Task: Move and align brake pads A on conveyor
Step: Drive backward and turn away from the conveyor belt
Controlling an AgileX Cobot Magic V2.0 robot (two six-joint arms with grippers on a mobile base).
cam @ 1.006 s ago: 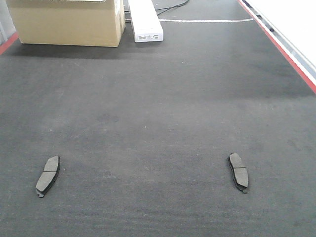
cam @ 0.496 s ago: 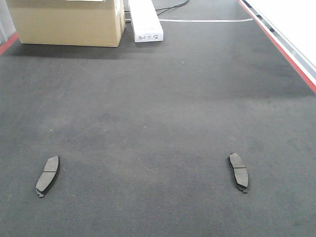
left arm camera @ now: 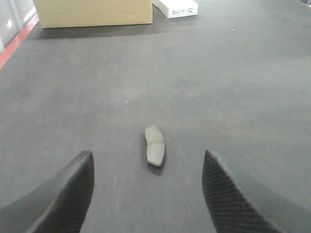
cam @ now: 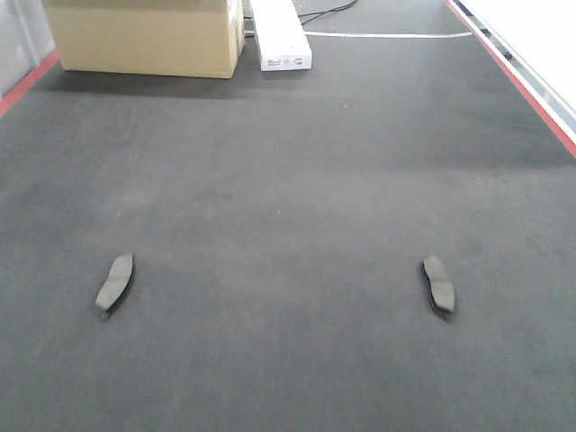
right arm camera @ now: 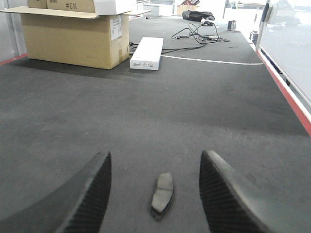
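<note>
Matte charcoal conveyor worktop (cam: 288, 180), rough and carpet-like, edged by a left red stripe (cam: 27, 85) and a right red stripe (cam: 531, 90). Flat upon it and well apart, two of the brake pads A: the left brake pad (cam: 115, 284) and the right brake pad (cam: 438, 286). Both dark grey, oblong, slightly curved, lying lengthwise away from the camera at about the same depth, a little blurred in the front view. Sharper from the left wrist: left brake pad (left arm camera: 155, 151) with a thin groove across its middle, resting on the belt ahead of the left gripper (left arm camera: 148, 156). Dark fingers (left arm camera: 63, 194) with a carbon-like weave, spread wide and grasping nothing. Much the same from the right wrist: right brake pad (right arm camera: 163, 194) lying low in frame between the splayed fingers (right arm camera: 228, 194) of the right gripper (right arm camera: 155, 155), released and holding nothing. Well above the level of the pad. At the far end, a tan cardboard box (cam: 148, 36) with a long white carton (cam: 283, 36) just beside it, black cables (right arm camera: 192, 35) beyond, and a thin white line (cam: 387, 35) across the belt. Against the front view of half a second ago: both pads higher in frame, the left one also further right, box and carton shifted right and cropped more at the top, more red stripe showing at left — probably a shift of the camera rather than of the pads.
</note>
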